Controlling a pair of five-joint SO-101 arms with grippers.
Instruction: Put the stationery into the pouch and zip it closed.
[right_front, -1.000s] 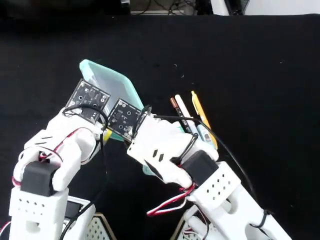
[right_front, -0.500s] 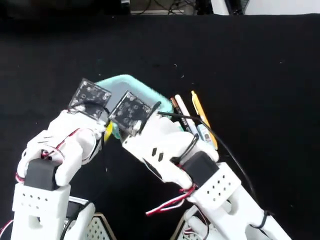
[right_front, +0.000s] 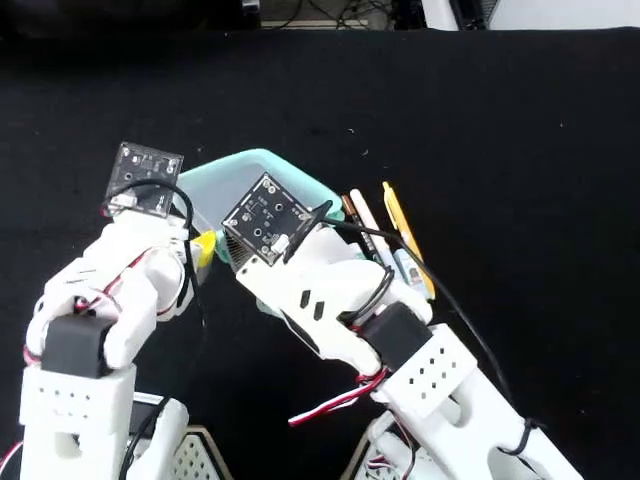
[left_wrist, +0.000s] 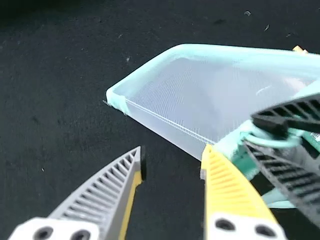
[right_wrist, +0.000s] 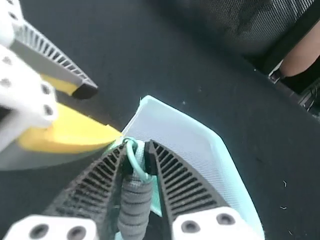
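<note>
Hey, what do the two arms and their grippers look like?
The left arm and right arm are white shells with black motors, red-and-white wires and a dark wrist circuit board. Left gripper: ribbed fingers, one grey, one yellow. Right gripper: ribbed black fingers.

One pouch (right_front: 225, 180) is held up over the worktop (right_front: 520, 120), at least three pens (right_front: 398, 222) lying at its three o'clock.
</note>
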